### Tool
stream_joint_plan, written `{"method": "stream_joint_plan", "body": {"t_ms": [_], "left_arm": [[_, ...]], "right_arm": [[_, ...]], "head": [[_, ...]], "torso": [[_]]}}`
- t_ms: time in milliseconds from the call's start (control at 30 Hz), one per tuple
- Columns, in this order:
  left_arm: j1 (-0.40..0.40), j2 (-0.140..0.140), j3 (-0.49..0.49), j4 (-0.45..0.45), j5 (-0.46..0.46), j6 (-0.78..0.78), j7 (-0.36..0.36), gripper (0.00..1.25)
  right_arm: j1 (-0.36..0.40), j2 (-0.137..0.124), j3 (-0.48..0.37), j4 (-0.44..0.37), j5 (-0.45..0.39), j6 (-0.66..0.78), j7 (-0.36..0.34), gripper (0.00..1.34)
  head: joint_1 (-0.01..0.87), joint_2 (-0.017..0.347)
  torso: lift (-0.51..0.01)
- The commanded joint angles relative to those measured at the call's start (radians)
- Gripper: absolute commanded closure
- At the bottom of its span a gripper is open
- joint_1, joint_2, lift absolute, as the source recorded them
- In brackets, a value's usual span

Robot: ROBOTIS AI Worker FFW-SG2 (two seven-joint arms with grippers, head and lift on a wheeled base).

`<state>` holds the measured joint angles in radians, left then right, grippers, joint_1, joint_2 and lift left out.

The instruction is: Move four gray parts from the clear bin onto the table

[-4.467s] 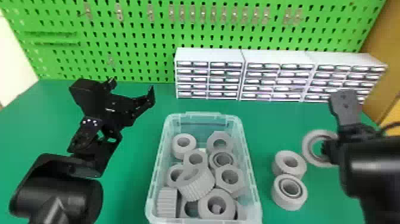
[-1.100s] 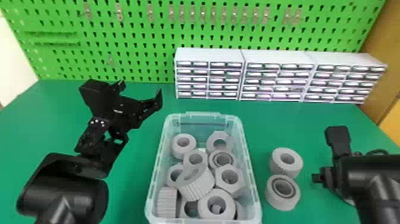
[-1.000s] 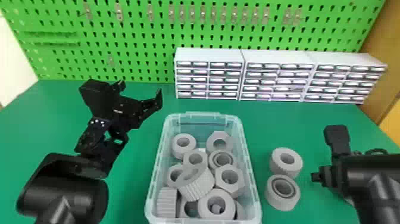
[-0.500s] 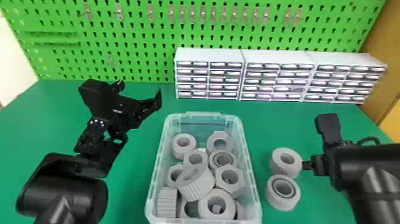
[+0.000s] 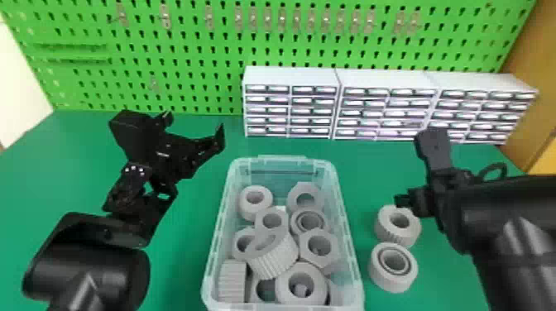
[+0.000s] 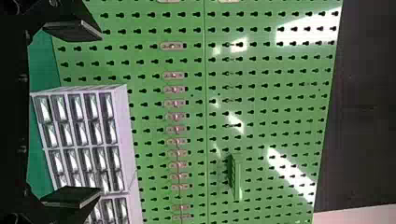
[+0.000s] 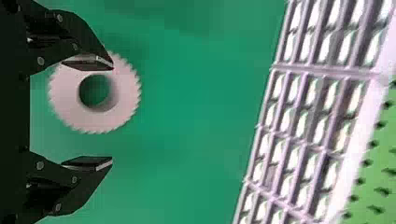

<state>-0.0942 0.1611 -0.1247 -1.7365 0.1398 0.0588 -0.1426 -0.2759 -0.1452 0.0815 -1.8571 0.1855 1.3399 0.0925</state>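
In the head view, my right gripper (image 5: pixel 415 171) stands open over the back edge of a toothed gray part (image 5: pixel 398 238) on the table right of the bin. A second gray part (image 5: pixel 374 273) lies just in front of that one. The clear bin (image 5: pixel 353 264) holds several gray rings, nuts and gears, with one ribbed gear (image 5: pixel 275 258) on top. Left of the bin my left gripper (image 5: pixel 193 126) is held open, empty. The left wrist view has the left gripper (image 6: pixel 99 113) facing the pegboard. In the right wrist view, one finger of the right gripper (image 7: pixel 112 114) overlaps the toothed gray part (image 7: pixel 70 109).
White drawer cabinets (image 5: pixel 291 74) line the back of the green table (image 5: pixel 182 273), against a green pegboard (image 5: pixel 198 41). A brown panel (image 5: pixel 533 91) rises at the right. The bin's walls stand between the two arms.
My right gripper has moved left to the toothed part; 4.5 s ago it was at a gray ring farther right. Both visible table parts sit slightly farther left. The left arm shifted slightly right.
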Motion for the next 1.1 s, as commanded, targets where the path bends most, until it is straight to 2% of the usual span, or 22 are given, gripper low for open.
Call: {"method": "stream_joint_plan", "body": {"t_ms": [0, 200, 600, 800, 1067], "left_arm": [[0.002, 0.000, 0.002, 0.000, 0.000, 0.000, 0.000, 0.12], [0.004, 0.000, 0.002, 0.000, 0.000, 0.001, 0.000, 0.12], [0.002, -0.002, 0.004, 0.000, -0.005, 0.001, 0.000, 0.12], [0.002, -0.002, 0.004, 0.000, -0.006, 0.001, 0.001, 0.12], [0.002, -0.002, 0.004, 0.000, -0.008, 0.003, 0.001, 0.12]], "right_arm": [[-0.017, -0.001, 0.041, -0.017, -0.024, -0.007, -0.001, 0.52], [-0.042, 0.003, 0.081, -0.027, -0.061, -0.021, -0.001, 0.52], [-0.108, 0.015, 0.216, -0.020, -0.077, -0.018, -0.001, 0.52], [-0.141, 0.018, 0.311, 0.010, -0.106, -0.007, -0.001, 0.52], [-0.215, 0.033, 0.431, 0.064, -0.120, 0.076, 0.001, 0.52]], "head": [[0.678, 0.034], [0.678, 0.034], [0.678, 0.034], [0.678, 0.034], [0.678, 0.034]], "torso": [[-0.050], [-0.050], [-0.050], [-0.050], [-0.050]]}}
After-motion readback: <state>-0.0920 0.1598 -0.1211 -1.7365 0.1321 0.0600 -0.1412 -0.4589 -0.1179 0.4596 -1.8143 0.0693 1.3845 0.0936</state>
